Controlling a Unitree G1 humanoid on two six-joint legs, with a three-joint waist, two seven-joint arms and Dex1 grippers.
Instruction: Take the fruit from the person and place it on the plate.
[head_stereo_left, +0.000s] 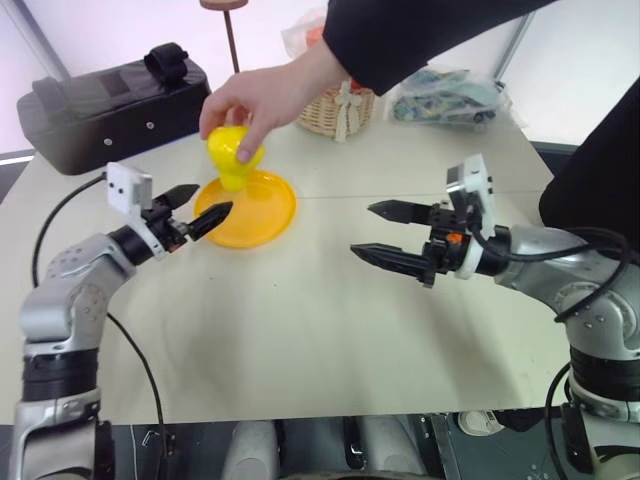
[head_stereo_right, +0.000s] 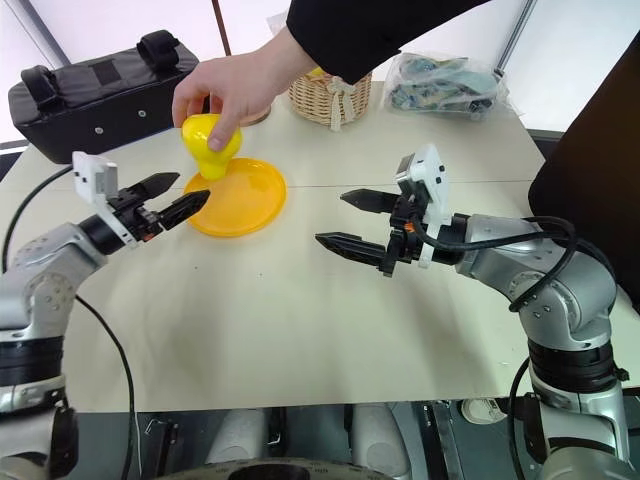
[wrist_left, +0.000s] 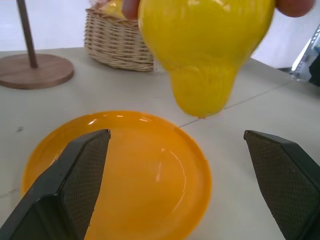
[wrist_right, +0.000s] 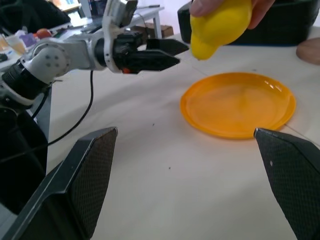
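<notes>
One fruit (head_stereo_left: 232, 150), bright yellow and pear-shaped, hangs neck-down in the person's hand (head_stereo_left: 262, 98), whose black sleeve (head_stereo_left: 420, 35) reaches in from the far right corner of the table (head_stereo_left: 330, 300). The fruit sits in the air just above the far left rim of the one plate (head_stereo_left: 262, 215), a glossy yellow-orange disc lying flat on the table's left half, toward the far edge.

Two grippers are over the table. The left gripper (head_stereo_left: 200, 208) points toward the plate's near left rim, its two black fingers spread wide with nothing between them; in the left wrist view the fruit's neck hangs above and between the finger pads (wrist_left: 75, 175), not touching either. The right gripper (head_stereo_left: 385, 232) hovers over the middle of the table, well apart from the plate, its fingers likewise spread wide and holding nothing.

Along the far edge stand one black bag (head_stereo_left: 110, 105) at the left corner, one wooden stand (wrist_left: 32, 67) with a round brown base and thin post, one wicker basket (head_stereo_left: 340, 110) partly hidden behind the person's wrist, and one clear plastic bag (head_stereo_left: 445, 100) of packed items toward the right. The person's hand covers the top of the fruit, so the only open way to it is from below and the sides.
</notes>
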